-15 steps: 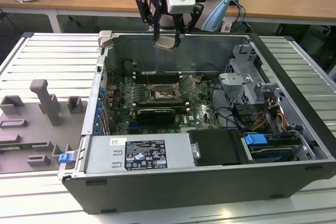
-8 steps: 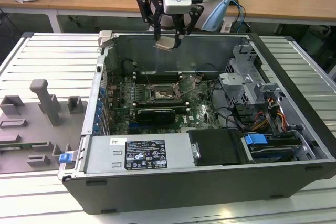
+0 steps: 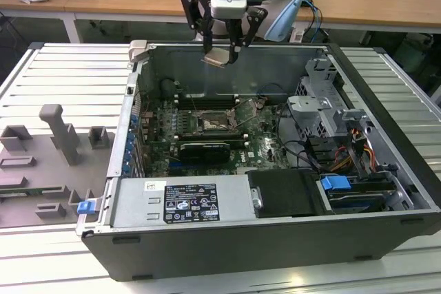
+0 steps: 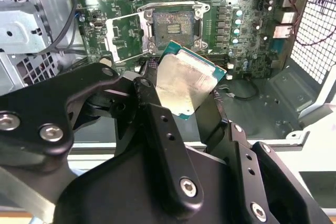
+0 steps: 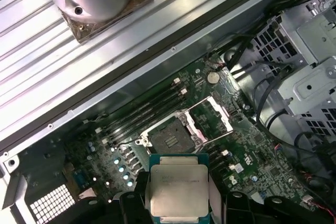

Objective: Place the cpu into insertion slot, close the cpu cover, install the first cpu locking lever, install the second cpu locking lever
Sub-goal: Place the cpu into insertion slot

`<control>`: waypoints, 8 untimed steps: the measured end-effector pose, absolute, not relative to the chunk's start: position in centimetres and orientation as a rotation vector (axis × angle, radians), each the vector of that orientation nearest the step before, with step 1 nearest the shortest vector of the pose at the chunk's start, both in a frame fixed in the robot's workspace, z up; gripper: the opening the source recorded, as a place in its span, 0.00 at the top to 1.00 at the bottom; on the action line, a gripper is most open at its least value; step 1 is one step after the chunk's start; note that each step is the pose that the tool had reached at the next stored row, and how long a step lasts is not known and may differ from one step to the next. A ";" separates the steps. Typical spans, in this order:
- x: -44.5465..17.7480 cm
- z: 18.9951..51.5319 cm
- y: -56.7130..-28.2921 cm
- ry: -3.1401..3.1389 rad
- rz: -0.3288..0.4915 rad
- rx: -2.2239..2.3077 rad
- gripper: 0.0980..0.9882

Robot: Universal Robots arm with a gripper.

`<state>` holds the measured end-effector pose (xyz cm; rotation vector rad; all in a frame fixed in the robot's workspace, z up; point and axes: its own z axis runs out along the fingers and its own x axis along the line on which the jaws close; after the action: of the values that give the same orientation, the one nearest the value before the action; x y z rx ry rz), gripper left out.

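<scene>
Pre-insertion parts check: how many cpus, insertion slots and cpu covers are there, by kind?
cpu: 1, held in the gripper
insertion slot: 1, empty
cpu cover: 1, open
Total: 3

Ribbed aluminium table [image 3: 62, 74] spans the exterior view, its slats running left to right. Two items rest directly on it. An open computer case [image 3: 227, 256] lies on its side, centre to right. A grey moulded fixture block [image 3: 41, 170] sits lower left, just beside the case.
</scene>
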<state>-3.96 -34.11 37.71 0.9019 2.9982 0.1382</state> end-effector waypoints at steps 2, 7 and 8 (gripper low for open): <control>-4.0 37.7 -34.1 2.989 0.138 0.930 0.51; -4.0 37.7 -34.1 2.960 0.138 1.012 0.51; -4.0 37.7 -34.1 2.953 0.137 1.029 0.51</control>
<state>-3.96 -34.11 37.67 1.0288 2.9531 0.1375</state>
